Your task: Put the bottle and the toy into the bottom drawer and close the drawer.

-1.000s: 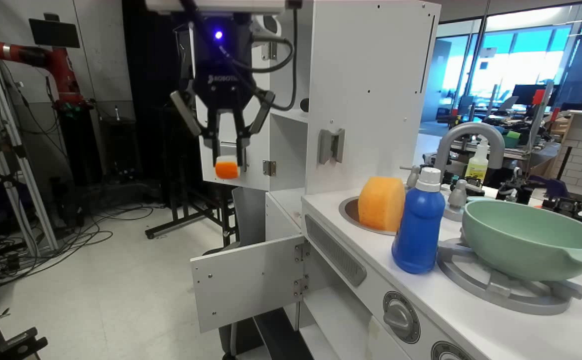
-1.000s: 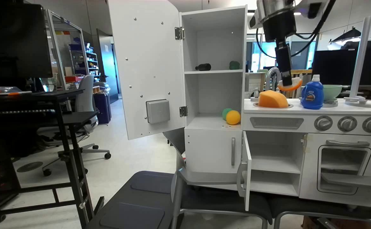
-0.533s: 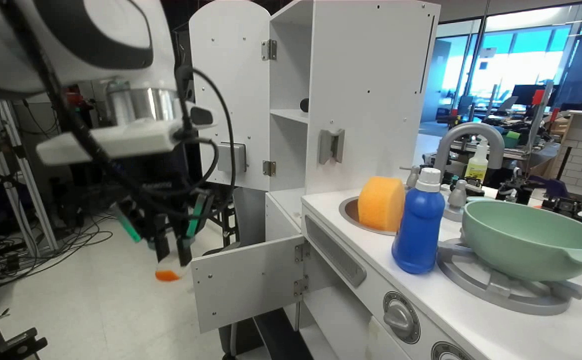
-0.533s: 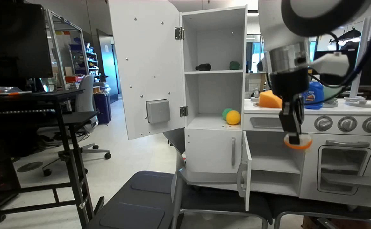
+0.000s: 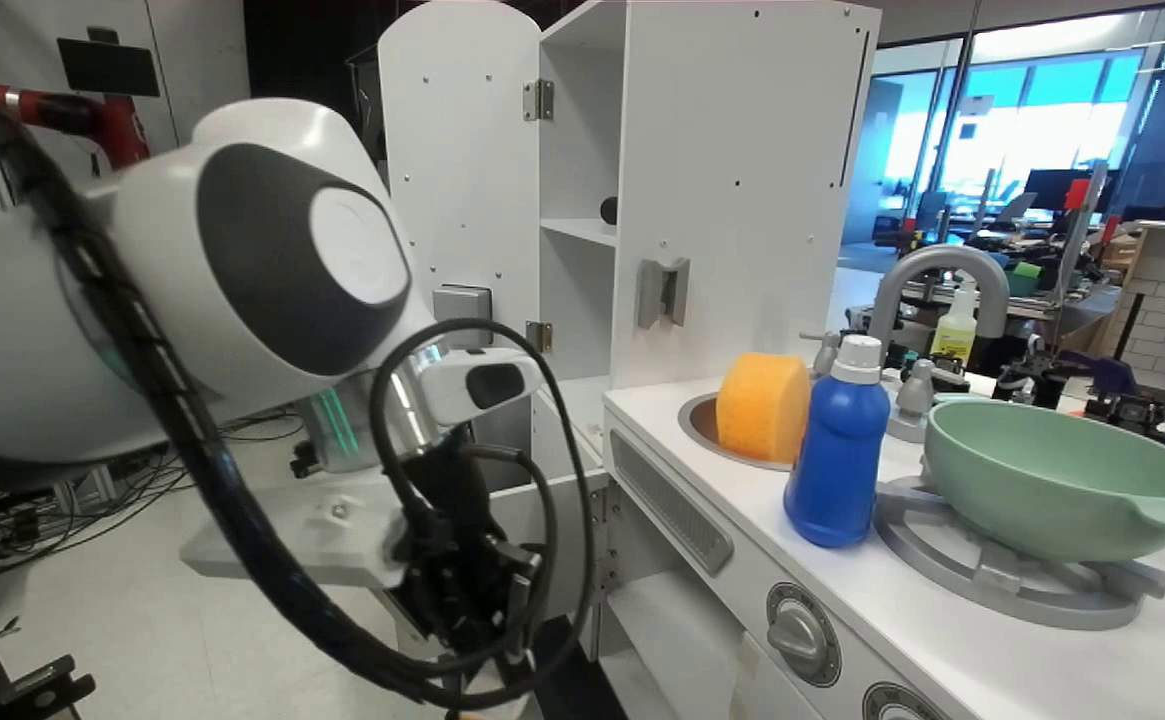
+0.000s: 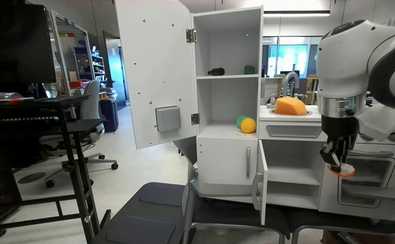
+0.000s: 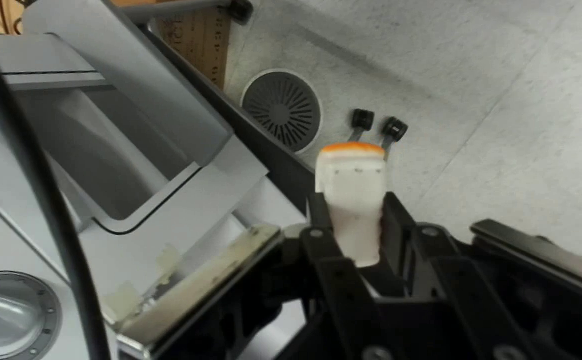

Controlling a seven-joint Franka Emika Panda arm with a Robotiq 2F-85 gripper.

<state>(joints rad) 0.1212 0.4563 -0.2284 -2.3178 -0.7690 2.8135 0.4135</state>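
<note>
- One white play kitchen [image 6: 224, 161] faces me; mind its front, with the arm [image 6: 350, 62] hanging low and near.
- Its lower cupboard [image 6: 290, 161] gapes below the bench [image 5: 1092, 670]; I can't make out a pulled-out drawer, so I'd treat the cupboard's bottom level as the goal.
- The cupboard door [image 6: 262, 156] juts forward at one side of that mouth; steer wide of its edge.
- The hand [image 7: 354, 215] is pinching what I take for the toy [image 7: 350, 175], outside, in front of the oven [image 6: 373, 171]; I'd go sideways first, then straight in.
- The blue bottle [image 5: 839, 450] stands upright on the bench just beside a green bowl [image 5: 1067, 480]; best left for a second trip.
- The toy, white with an orange edge, pokes out beyond the hand; touch it down before letting go, or it may tip.
</note>
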